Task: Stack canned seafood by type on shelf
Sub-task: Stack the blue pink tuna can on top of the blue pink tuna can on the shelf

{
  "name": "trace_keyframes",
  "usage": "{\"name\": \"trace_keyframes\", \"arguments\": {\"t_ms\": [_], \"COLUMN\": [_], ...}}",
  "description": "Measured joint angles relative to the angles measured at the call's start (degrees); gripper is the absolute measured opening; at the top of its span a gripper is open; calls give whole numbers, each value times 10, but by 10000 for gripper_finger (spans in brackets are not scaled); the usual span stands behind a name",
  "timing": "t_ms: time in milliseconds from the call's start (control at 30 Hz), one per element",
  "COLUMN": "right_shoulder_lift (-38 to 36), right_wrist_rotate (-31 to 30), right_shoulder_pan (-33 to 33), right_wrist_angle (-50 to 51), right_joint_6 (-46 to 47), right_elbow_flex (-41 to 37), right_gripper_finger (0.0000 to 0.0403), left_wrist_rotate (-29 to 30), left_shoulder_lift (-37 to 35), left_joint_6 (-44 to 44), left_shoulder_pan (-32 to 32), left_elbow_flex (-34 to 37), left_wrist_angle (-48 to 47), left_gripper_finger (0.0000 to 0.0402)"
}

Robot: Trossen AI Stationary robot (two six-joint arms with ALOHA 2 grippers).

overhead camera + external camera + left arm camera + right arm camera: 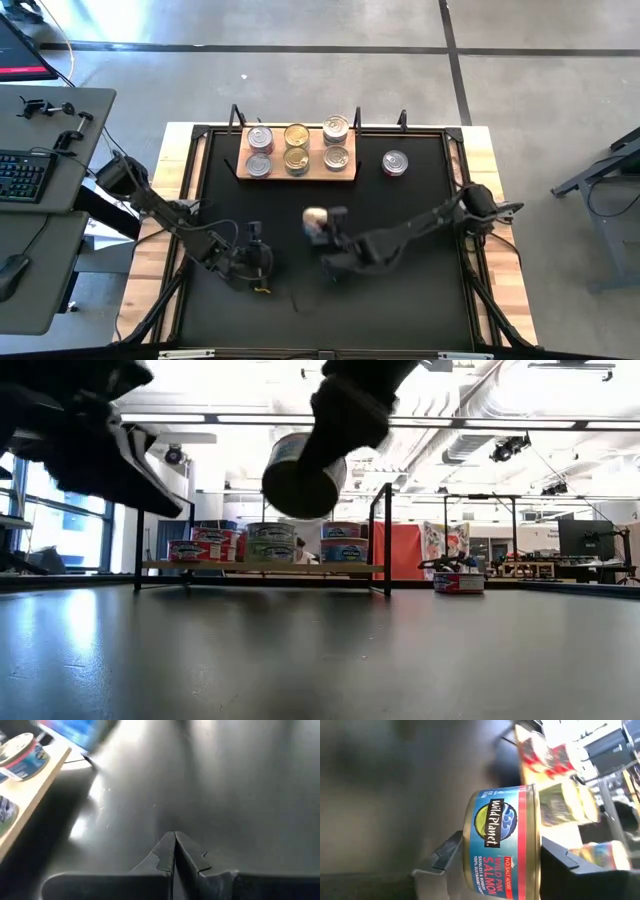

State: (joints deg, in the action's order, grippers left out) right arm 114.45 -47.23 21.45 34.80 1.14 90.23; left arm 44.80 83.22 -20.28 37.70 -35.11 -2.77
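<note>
Right hand [318, 228] pinched a salmon can [502, 845] on its side, lifted off the bench, shelf [297, 172] lying straight beyond; left hand [175, 851] pressed together, empty.

Right gripper [322, 228] mid-table, raised off surface, fingers clamped on can [502, 845]. Left gripper [262, 262] low over near-left area, fingers [167, 854] pressed together, holding nothing.

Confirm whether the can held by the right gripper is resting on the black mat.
No: in the low view the can hangs clear above the black mat, clamped in the right gripper.
</note>
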Motion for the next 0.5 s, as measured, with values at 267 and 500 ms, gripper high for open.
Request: {"name": "trace_keyframes", "arguments": {"t_ms": [267, 500], "right_shoulder_lift": [-1, 3], "right_wrist_rotate": [41, -9], "right_shoulder_pan": [-119, -218], "right_wrist_angle": [45, 67], "right_joint_6": [-205, -255], "right_elbow_flex": [62, 56], "right_gripper_finger": [163, 163], "left_wrist_rotate": [111, 165], "left_shoulder_lift": [0, 0], "left_joint_6": [-36, -61], "left_shoulder_pan": [66, 108], "left_elbow_flex": [90, 114], "left_wrist_angle": [198, 208], "left_gripper_finger": [3, 3]}}
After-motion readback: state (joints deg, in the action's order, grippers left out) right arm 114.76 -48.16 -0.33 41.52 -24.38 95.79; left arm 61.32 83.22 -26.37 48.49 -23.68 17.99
